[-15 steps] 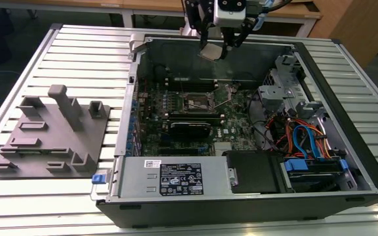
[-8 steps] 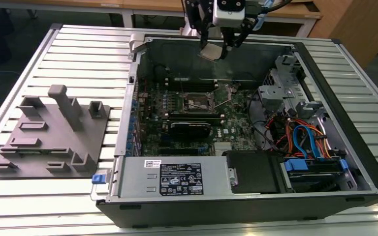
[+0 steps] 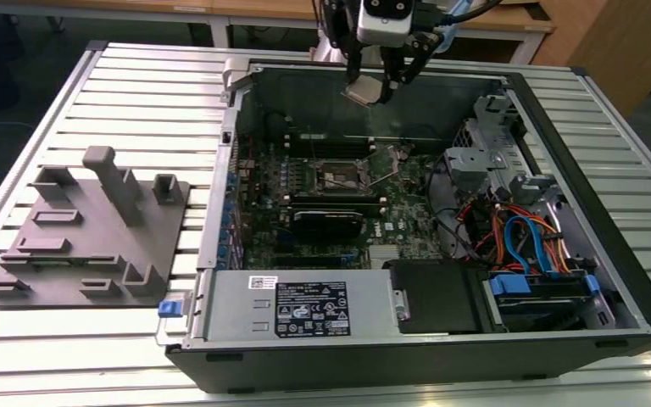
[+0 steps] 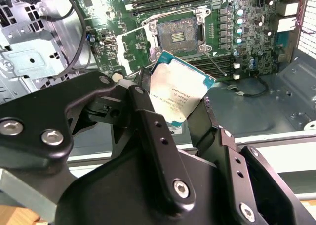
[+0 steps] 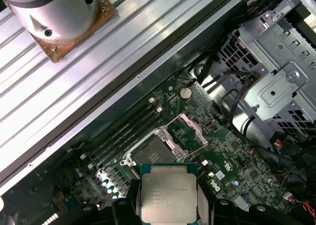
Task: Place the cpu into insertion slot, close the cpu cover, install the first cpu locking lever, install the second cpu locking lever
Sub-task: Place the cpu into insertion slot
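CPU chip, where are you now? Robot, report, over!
Tool shut on cpu, above the open case. Socket bare, cpu cover flipped up. Nothing seen blocking the way down.

Looked like a robotics lab or workshop: slatted aluminium counter [image 3: 133, 93] carrying an opened computer case [image 3: 359, 373] with bare motherboard [image 3: 260, 203], grey moulded fixture plate [image 3: 88, 229] near the counter's edge at the exterior view's left, robot arm [image 3: 385, 21] with its claw [image 3: 371, 85] above the case, wooden desks [image 3: 258, 10] beyond the far edge.
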Robot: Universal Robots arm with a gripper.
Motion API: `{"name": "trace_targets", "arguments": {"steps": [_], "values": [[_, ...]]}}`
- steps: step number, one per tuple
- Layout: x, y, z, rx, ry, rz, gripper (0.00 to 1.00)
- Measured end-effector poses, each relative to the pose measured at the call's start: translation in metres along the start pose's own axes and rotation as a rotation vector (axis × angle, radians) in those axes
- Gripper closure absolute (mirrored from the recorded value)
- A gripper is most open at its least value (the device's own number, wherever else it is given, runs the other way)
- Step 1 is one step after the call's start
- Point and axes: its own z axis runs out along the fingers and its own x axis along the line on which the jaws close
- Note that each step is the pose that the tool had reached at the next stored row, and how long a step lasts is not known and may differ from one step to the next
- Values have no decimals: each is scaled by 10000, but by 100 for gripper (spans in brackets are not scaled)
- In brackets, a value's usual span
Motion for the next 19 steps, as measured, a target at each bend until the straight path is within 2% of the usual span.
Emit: {"name": "trace_targets", "arguments": {"steps": [19], "values": [[0,0,1,15,-13,5,46]]}}
